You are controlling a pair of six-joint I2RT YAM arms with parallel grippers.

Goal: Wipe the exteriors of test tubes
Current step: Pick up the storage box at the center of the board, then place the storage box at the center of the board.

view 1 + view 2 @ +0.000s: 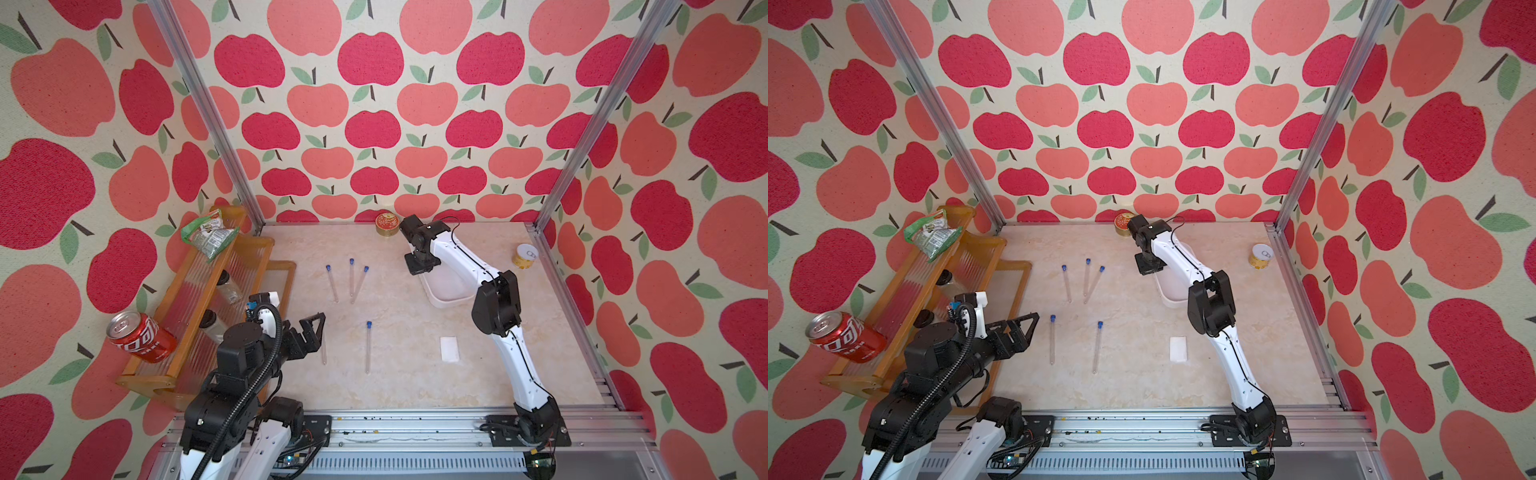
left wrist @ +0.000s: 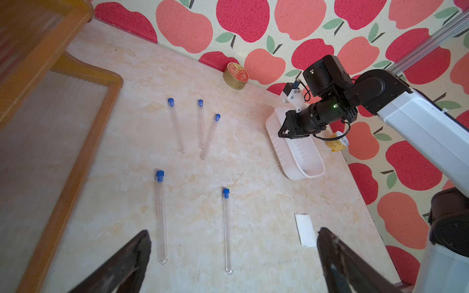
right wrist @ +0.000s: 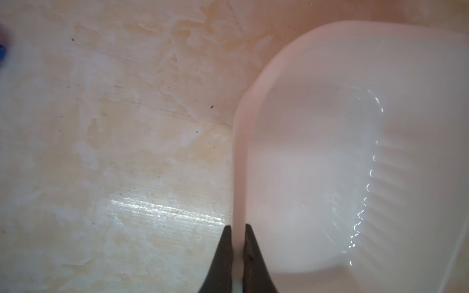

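Marbled cream tabletop fills the floor of a booth papered with red apples. Nearest the base, the left gripper [image 1: 1019, 332] hovers with its jaws spread wide and nothing between them, just beside the closer of two test tubes [image 2: 161, 218] that lie flat and apart, blue caps pointing toward the back wall. A white folded sheet [image 2: 304, 229], probably the wipe, lies flat on the table to their right, clear of both arms. Farther back three more tubes [image 2: 201, 124] lie close together, two of them nearly meeting at their rounded ends. Beyond and to the right, the right gripper [image 3: 237, 228] has its jaws pinched tight on the rim of a white tray [image 3: 238, 152], which looks empty. Wiping seems not yet begun; the step in hand looks like placing the tray. Next would be taking up the sheet and lifting one tube, a thin, round thing liable to roll, so the pinch must sit squarely across it.
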